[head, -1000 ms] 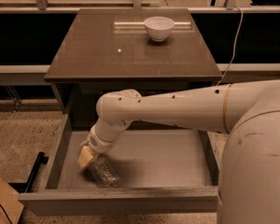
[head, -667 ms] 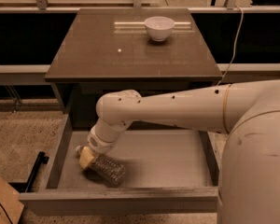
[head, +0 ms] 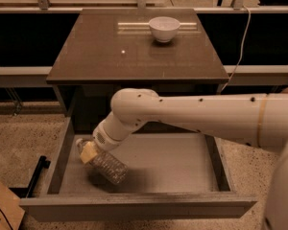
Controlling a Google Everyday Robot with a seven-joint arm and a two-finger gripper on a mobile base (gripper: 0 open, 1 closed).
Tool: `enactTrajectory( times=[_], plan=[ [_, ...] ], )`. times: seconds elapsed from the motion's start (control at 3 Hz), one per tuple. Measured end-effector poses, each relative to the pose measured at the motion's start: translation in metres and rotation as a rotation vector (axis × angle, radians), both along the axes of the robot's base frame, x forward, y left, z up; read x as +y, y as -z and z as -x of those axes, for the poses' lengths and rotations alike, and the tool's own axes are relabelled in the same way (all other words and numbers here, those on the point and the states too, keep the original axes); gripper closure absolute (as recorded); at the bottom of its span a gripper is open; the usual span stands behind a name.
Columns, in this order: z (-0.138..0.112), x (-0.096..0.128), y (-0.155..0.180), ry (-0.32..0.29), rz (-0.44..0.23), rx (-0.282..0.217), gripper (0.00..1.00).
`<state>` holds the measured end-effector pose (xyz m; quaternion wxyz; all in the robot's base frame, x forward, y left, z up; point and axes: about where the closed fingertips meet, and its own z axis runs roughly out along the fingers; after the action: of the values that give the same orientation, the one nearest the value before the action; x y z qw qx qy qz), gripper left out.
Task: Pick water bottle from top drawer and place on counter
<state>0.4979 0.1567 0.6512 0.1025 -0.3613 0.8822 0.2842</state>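
The water bottle [head: 109, 166] is clear and ribbed and lies tilted in the left part of the open top drawer [head: 173, 162]. Its neck points to the upper left and its base to the lower right. My gripper [head: 89, 152] reaches down into the drawer from the white arm and is shut on the bottle near its neck, with a yellowish finger pad [head: 88, 153] across it. The bottle looks slightly raised, with a shadow on the drawer floor below it. The brown counter [head: 134, 51] is above and behind the drawer.
A white bowl [head: 164, 28] stands at the back of the counter. The drawer's grey front panel [head: 134, 207] faces me. My white arm [head: 206, 116] spans the drawer from the right. A cardboard box [head: 2, 207] and a black bar [head: 36, 176] sit on the speckled floor at left.
The bottle has moved up a little with the gripper, and its base has lifted off the drawer floor. The rest of the arm has shifted to the right.
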Motion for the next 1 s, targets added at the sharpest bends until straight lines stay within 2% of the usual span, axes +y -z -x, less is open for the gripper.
enactTrajectory(
  times=[0.33,0.67,1.0],
  plan=[
    [-0.014,-0.029,-0.068,-0.032,-0.185,-0.085,1.0],
    [-0.024,-0.057,-0.111,-0.08,-0.273,-0.193,1.0],
    [-0.045,-0.09,-0.169,-0.109,-0.269,-0.339,1.0]
  ],
)
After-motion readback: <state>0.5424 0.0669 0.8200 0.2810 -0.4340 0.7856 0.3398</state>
